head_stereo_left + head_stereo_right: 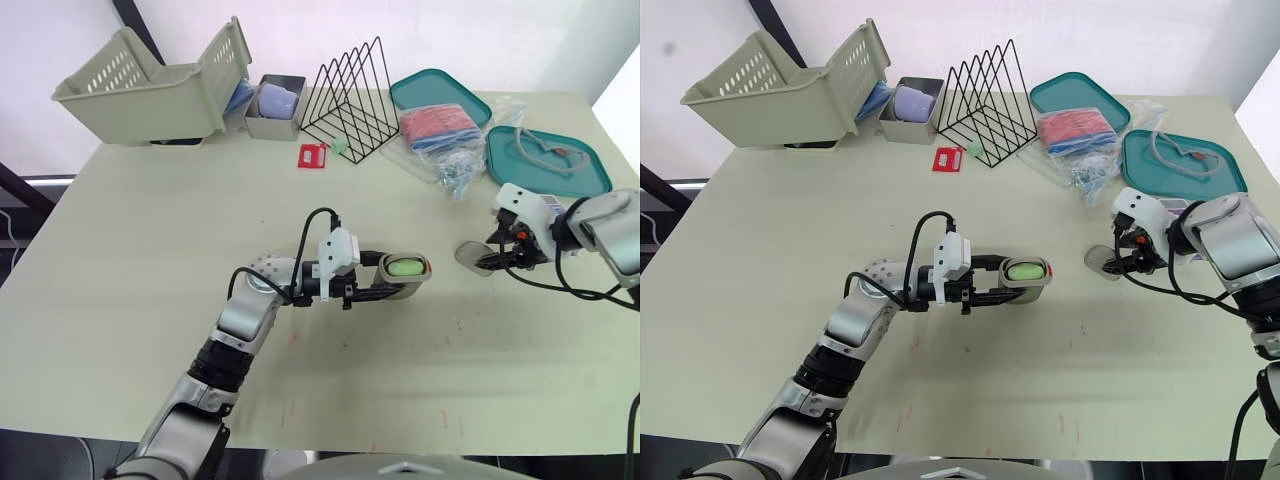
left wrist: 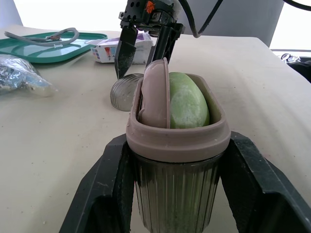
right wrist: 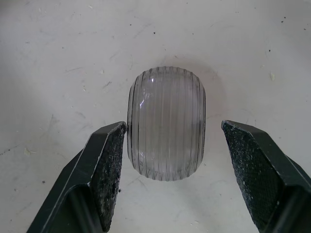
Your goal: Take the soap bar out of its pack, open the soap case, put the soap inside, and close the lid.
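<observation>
1. Currently the closing step is in hand: the soap [image 2: 187,102] already sits inside the case [image 2: 177,141], and the lid [image 3: 166,124] is still off.
2. Left gripper [image 1: 392,276]: its fingers are clamped on the ribbed sides of the case and hold it near the middle of the table [image 1: 150,250] with the opening facing up.
3. Right gripper [image 3: 173,131]: its fingers are spread apart, one on each side of the lid, with a gap on both sides. The lid lies dome-up on the table, near the case on the robot's right.
4. A pinkish insert [image 2: 155,92] stands on edge in the case beside the soap, rising above the rim. It may keep the lid from seating.
5. Next move, as judged: lower and close the right fingers on the lid's ribbed sides, lift it, carry it over the case, align it with the rim and press down while the left gripper steadies the case.
</observation>
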Robot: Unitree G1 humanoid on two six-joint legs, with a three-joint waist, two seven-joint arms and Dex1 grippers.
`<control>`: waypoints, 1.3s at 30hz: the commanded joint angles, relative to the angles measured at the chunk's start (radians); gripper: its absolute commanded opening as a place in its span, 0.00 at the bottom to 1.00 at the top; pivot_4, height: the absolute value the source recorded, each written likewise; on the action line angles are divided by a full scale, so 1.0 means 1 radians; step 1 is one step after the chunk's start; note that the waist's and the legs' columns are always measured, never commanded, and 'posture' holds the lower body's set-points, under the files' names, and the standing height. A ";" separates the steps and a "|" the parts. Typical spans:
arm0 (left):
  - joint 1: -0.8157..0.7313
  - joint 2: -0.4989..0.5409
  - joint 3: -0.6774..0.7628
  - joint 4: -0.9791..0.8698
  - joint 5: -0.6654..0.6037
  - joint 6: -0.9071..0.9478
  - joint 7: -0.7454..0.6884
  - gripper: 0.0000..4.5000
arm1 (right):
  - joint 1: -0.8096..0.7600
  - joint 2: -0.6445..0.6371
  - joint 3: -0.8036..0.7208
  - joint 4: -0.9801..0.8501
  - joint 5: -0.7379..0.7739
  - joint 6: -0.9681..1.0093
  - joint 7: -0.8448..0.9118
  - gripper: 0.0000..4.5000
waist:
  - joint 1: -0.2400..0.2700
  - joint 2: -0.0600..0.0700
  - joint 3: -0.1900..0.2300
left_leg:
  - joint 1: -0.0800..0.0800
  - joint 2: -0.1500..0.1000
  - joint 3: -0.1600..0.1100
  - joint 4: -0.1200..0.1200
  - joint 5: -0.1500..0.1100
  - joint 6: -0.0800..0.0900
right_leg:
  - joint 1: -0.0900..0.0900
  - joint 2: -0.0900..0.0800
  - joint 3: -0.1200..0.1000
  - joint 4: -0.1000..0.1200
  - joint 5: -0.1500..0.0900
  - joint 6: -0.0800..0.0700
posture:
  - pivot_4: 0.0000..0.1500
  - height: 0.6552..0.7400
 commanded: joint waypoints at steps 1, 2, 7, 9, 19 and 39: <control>0.000 -0.005 -0.003 -0.056 -0.015 -0.001 0.005 0.44 | -0.017 -0.005 -0.011 -0.004 -0.008 -0.011 0.010 0.74 | 0.000 0.000 0.000 | 0.000 0.000 0.000 0.000 0.000 0.000 | 0.000 0.000 0.000 0.000 0.000 0.000 | 1.00 1.00; 0.000 -0.005 -0.003 -0.056 -0.015 -0.001 0.006 0.44 | -0.016 -0.006 -0.011 -0.005 -0.009 -0.011 0.011 0.74 | 0.000 0.000 0.000 | 0.000 0.000 0.000 0.000 0.000 0.000 | 0.000 0.000 0.000 0.000 0.000 0.000 | 1.00 1.00; -0.005 -0.007 -0.003 -0.051 -0.012 -0.003 0.007 0.44 | -0.010 -0.005 -0.016 -0.007 -0.012 -0.013 0.015 0.74 | 0.000 0.000 0.000 | 0.000 0.000 0.000 0.000 0.000 0.000 | 0.000 0.000 0.000 0.000 0.000 0.000 | 1.00 1.00; -0.006 -0.007 -0.004 -0.050 -0.012 -0.003 0.007 0.44 | -0.008 -0.005 -0.018 -0.007 -0.012 -0.013 0.016 0.68 | 0.000 0.000 0.000 | 0.000 0.000 0.000 0.000 0.000 0.000 | 0.000 0.000 0.000 0.000 0.000 0.000 | 1.00 1.00; -0.007 -0.007 -0.005 -0.050 -0.010 0.001 0.008 0.44 | -0.004 -0.003 -0.018 -0.002 -0.015 -0.024 0.015 0.41 | 0.000 0.000 0.000 | 0.000 0.000 0.000 0.000 0.000 0.000 | 0.000 0.000 0.000 0.000 0.000 0.000 | 1.00 1.00; -0.033 -0.013 -0.005 0.029 0.013 -0.042 0.012 0.44 | -0.155 -0.006 -0.069 -0.128 0.178 -0.170 0.337 0.41 | 0.000 0.002 0.001 | 0.000 0.000 0.000 0.000 0.000 0.000 | 0.000 0.000 -0.001 0.000 0.000 0.000 | 1.00 1.00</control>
